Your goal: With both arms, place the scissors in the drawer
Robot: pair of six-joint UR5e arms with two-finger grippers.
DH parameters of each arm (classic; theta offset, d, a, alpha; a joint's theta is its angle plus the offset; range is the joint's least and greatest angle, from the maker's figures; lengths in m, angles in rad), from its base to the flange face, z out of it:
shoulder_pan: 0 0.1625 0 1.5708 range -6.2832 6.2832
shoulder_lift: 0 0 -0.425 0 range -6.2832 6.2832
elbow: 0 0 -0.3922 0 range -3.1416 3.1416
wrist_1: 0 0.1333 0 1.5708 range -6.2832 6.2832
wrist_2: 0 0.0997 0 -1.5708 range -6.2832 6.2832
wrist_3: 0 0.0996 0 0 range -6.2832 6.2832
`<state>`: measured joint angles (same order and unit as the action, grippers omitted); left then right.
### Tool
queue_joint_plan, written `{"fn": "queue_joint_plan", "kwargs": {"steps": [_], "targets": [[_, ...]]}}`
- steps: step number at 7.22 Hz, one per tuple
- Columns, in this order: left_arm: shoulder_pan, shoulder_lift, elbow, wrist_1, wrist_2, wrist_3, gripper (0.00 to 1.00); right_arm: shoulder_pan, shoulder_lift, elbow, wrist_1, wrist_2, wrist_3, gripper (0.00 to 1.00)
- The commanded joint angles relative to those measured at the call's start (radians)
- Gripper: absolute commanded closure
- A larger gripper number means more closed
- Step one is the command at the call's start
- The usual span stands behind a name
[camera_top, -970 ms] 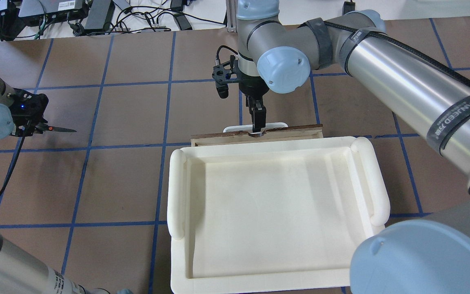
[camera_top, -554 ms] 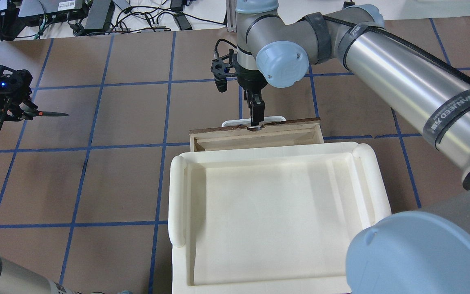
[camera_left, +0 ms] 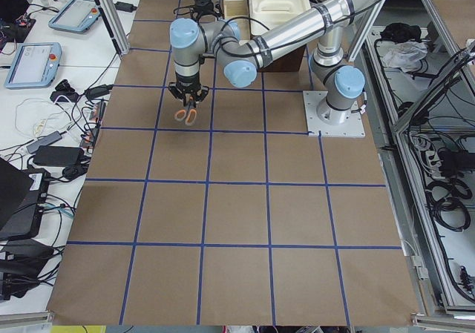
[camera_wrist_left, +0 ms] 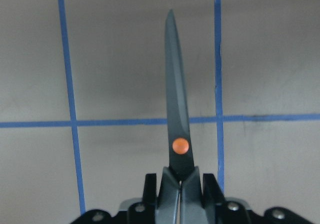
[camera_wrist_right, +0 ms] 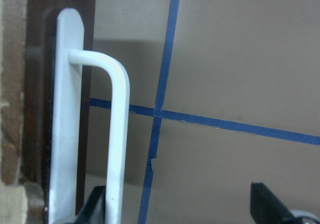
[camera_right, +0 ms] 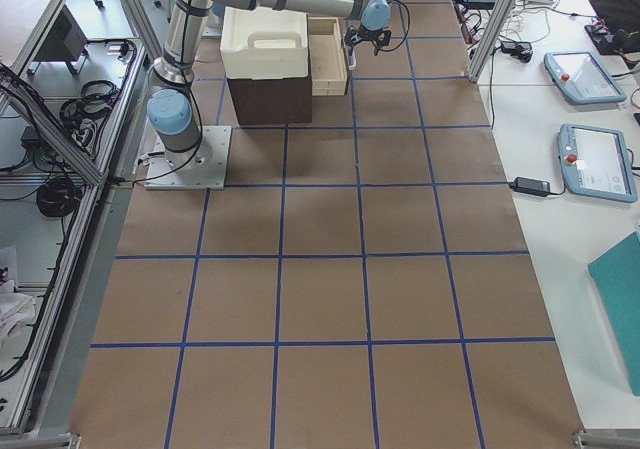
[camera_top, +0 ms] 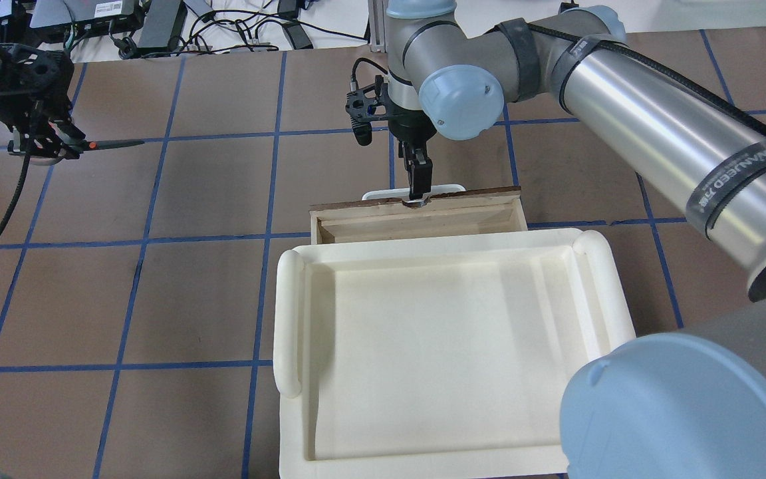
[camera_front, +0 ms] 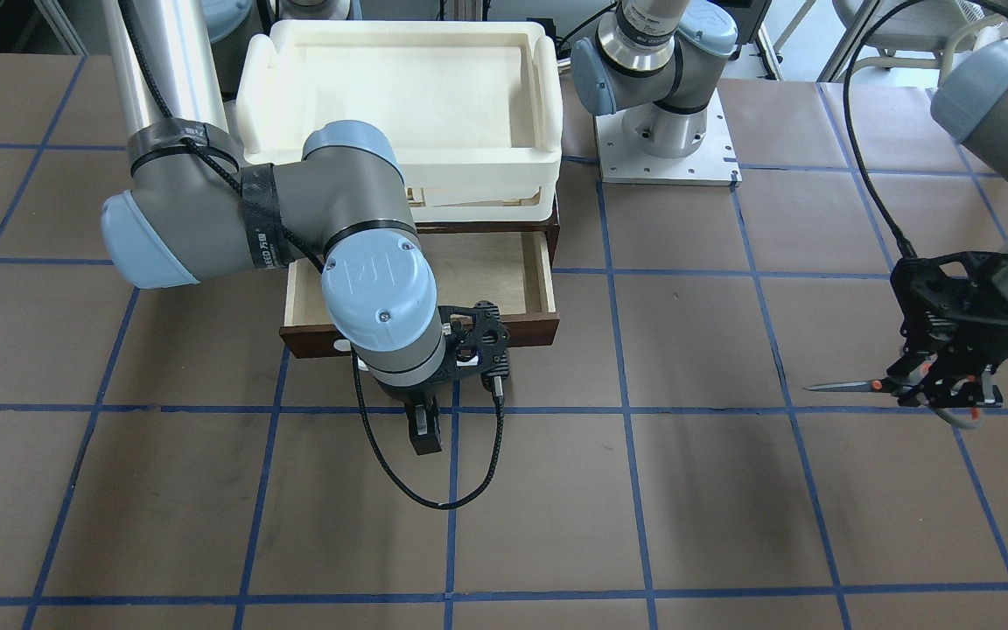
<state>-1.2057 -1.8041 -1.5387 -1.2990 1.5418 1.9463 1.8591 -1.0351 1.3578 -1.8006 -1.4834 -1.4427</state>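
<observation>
left pincer (camera_top: 64,144) clamped on scissors (camera_top: 117,142); right pincer (camera_wrist_right: 182,209) spread wide at handle (camera_wrist_right: 120,134), drawer (camera_front: 513,262) part open

Light: bright, even, from above; no hard beams in any view. Table paper (camera_top: 210,199) matte, no glare. Shadows soft-edged and faint, wide smudges on the paper near the arms. Right arm (camera_top: 649,126): long white sheen down its silver tube. Tray (camera_front: 486,171) close to blown out, little surface detail. Drawer (camera_front: 486,271) floor a shade darker nearest the tray.

Left wrist view: dimmer, grey cast; scissors (camera_wrist_left: 177,109) sharp but dark, blades nearly black.

Right wrist view: handle (camera_wrist_right: 117,134) very close, soft-edged. Right gripper (camera_wrist_right: 181,208): its fingers (camera_wrist_right: 270,209) are mere black blurs. Tape lines (camera_wrist_right: 225,124) crisper.

Side views: wide-angle, grid lines converging, far things tiny, detail lost.
</observation>
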Motion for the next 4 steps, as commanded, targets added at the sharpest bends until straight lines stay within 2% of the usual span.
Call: {"fn": "queue_joint_plan", "kwargs": {"steps": [1,2,4], "targets": [[-0.127,0.055,0.026,-0.092,-0.002,-0.206,1.00,-0.006,0.009,-0.002,-0.023,0.002,-0.001,0.00],[-0.182,0.066,0.026,-0.115,0.007,-0.245,1.00,-0.009,0.010,-0.025,-0.026,0.006,0.004,0.00],[-0.221,0.100,0.026,-0.161,-0.014,-0.292,1.00,-0.014,0.012,-0.036,-0.026,0.005,-0.002,0.00]]}}
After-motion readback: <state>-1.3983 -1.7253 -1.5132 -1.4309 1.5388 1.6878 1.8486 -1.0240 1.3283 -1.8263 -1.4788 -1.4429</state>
